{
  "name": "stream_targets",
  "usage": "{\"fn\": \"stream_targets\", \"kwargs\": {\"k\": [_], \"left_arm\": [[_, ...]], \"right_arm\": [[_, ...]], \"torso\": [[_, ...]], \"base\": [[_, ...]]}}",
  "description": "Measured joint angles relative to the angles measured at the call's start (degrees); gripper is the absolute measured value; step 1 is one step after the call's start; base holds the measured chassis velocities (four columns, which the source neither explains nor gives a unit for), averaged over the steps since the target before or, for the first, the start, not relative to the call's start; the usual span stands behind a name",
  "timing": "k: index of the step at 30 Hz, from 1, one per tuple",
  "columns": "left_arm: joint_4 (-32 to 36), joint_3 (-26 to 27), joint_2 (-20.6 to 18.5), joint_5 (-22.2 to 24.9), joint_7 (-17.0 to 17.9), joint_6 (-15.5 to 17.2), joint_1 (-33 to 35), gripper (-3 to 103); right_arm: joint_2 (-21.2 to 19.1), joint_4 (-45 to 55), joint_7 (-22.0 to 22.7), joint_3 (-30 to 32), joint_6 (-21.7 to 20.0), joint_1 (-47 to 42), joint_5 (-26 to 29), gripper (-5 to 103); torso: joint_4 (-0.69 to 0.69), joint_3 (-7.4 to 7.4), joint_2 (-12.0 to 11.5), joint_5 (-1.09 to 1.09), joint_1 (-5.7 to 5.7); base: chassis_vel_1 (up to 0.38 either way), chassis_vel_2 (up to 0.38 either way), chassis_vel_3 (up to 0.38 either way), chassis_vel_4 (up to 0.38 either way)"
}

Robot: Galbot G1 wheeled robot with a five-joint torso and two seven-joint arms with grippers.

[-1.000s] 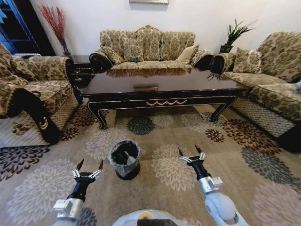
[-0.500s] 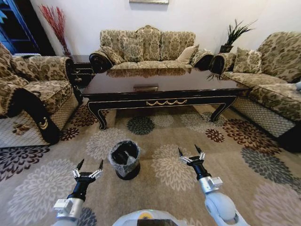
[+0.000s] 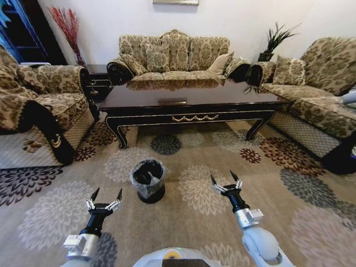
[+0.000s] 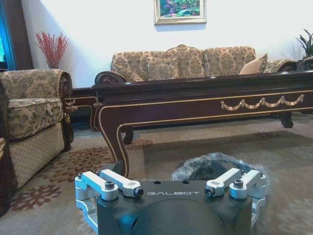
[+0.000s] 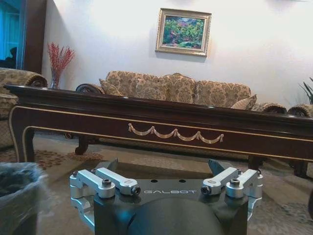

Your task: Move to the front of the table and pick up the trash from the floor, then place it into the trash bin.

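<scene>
The long dark-brown table [image 3: 189,97] with its gold ornament stands ahead of me on the flowered carpet floor [image 3: 189,161]. The small black trash bin [image 3: 148,179] with a clear liner stands on the carpet in front of the table, between my two arms and nearer the left one. My left gripper [image 3: 107,193] hovers low at the near left, open and holding nothing. Open too, my right gripper [image 3: 222,177] hangs to the right of the bin. The left wrist view has the bin [image 4: 210,166] just beyond the left gripper [image 4: 171,182]. The trash is out of view.
An armchair [image 3: 39,105] stands at the left, a sofa [image 3: 172,55] behind the table and another sofa [image 3: 317,94] at the right. A dark side cabinet [image 3: 95,82] sits in the back left corner. Open carpet lies around the bin and grippers.
The whole head view has shifted slightly, so the camera has moved; table and bin now sit a little higher in the picture. Both grippers keep their pose, open.
</scene>
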State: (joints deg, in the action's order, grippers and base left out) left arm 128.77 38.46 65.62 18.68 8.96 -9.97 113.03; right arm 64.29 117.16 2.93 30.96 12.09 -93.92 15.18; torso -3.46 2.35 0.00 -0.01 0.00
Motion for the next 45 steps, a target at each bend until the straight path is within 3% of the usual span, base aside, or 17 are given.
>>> {"fn": "stream_targets", "kwargs": {"k": [45], "left_arm": [[-0.01,-0.01,-0.01,0.01,0.02,0.03,-0.02,100]], "right_arm": [[-0.01,0.01,0.02,-0.01,-0.01,0.02,0.04,100]], "torso": [[-0.01,0.00,0.00,0.01,0.00]], "base": [[0.260,-0.259,-0.263,0.261]]}}
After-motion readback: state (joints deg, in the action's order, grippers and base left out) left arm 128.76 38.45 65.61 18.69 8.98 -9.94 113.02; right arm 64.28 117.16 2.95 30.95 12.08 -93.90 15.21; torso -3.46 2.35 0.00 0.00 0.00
